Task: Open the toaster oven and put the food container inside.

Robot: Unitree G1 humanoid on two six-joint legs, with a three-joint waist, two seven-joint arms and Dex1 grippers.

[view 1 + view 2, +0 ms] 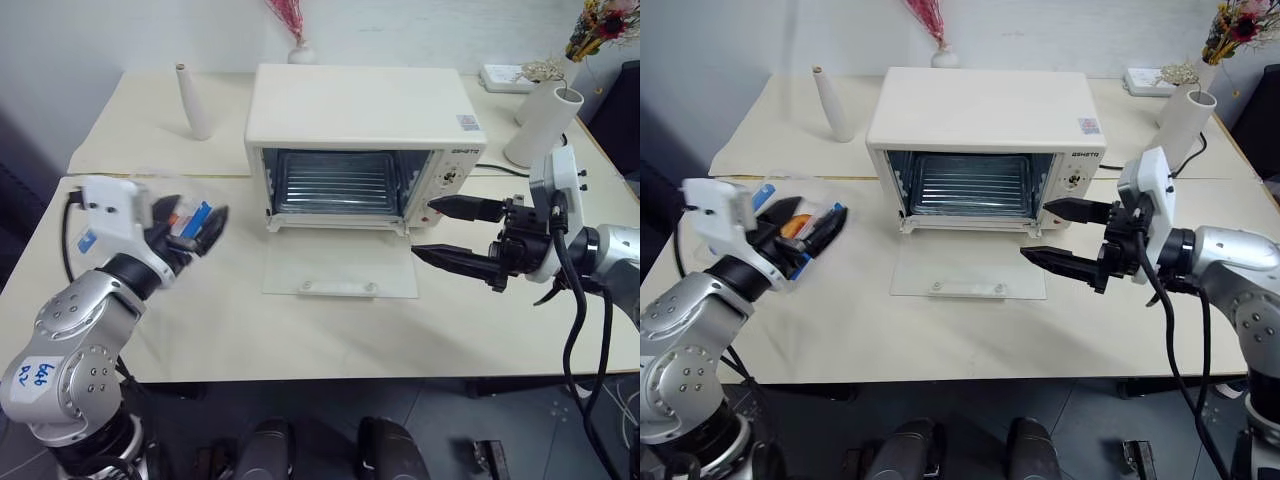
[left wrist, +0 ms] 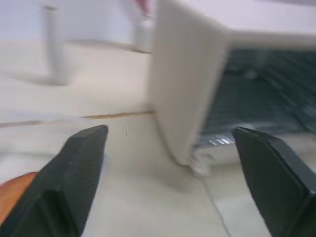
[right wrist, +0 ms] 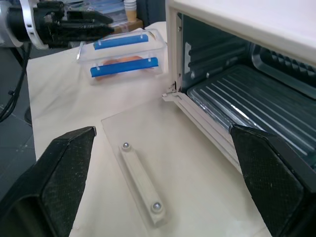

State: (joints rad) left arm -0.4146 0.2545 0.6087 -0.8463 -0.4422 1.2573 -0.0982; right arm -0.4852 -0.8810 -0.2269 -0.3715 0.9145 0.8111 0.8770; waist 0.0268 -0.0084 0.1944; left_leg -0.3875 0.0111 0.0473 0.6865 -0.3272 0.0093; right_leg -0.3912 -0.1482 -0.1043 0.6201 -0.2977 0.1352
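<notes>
You see the toaster oven [image 1: 985, 140] standing mid-counter toward the back edge, its glass door [image 1: 968, 272] folded flat onto the counter [image 1: 940, 335] and the rack bare. The food container [image 3: 124, 59] lies on the counter near the left edge, left of the oven, with your left hand [image 1: 812, 228] spread open just over it, grasping nothing. Your right hand [image 1: 1060, 235] hangs open and empty beside the oven's front right corner.

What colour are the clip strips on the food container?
Blue, on two sides of the clear food container; clearest in the right wrist view.
</notes>
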